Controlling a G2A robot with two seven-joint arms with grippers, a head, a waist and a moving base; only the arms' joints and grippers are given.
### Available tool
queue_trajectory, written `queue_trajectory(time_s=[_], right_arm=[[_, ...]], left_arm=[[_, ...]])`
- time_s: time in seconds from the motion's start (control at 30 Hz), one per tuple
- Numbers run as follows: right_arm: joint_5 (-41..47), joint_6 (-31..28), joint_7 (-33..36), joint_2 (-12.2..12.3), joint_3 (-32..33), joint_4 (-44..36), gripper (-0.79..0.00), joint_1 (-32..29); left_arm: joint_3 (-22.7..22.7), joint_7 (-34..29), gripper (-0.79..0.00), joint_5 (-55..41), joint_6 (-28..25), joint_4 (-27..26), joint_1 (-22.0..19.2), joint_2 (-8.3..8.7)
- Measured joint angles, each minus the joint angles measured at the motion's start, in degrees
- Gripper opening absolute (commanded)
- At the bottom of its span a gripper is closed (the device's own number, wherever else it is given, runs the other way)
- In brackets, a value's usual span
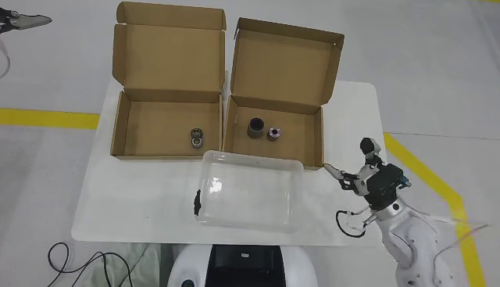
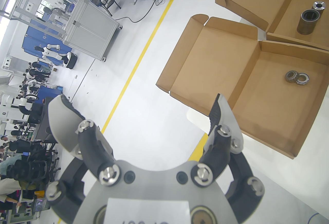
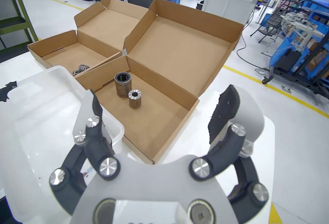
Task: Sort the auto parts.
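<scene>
Parts all boxed, as far as seen: two bearings [image 1: 196, 137] touch each other in left box [image 1: 148, 127]; tall sleeve [image 1: 255, 127] and short bushing [image 1: 273, 134] stand upright, just beside one another, in right box [image 1: 301, 134]. Clear tray [image 1: 250, 197] sits in front of both boxes on worktop [image 1: 355, 115]; a small leftover in it is hard to rule out. Left claw [image 2: 138, 101] wide, holding nothing, out over floor beside left box. Right claw [image 3: 159, 104] wide, holding nothing, near tray's right corner. Sorting looks done or close to it
</scene>
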Motion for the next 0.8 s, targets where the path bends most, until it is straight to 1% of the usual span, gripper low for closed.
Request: queue_trajectory(time_s=[0.3, 0.47, 0.63, 0.8], right_arm=[[0.13, 3.58, -7.07, 0.33, 4.67, -3.66, 0.0, -9.04], [0.3, 4.99, -9.1, 0.41, 6.12, -5.36, 0.0, -12.25], [0.62, 7.67, -11.22, 0.33, 7.12, -7.2, 0.0, -15.52], [0.53, 9.02, -12.07, 0.3, 7.95, -9.57, 0.0, -18.53]], left_arm=[[0.0, 0.0, 0.0, 0.0, 0.0, 0.0, 0.0, 0.0], [0.0, 0.0, 0.0, 0.0, 0.0, 0.0, 0.0, 0.0], [0.0, 0.0, 0.0, 0.0, 0.0, 0.0, 0.0, 0.0], [0.0, 0.0, 0.0, 0.0, 0.0, 0.0, 0.0, 0.0]])
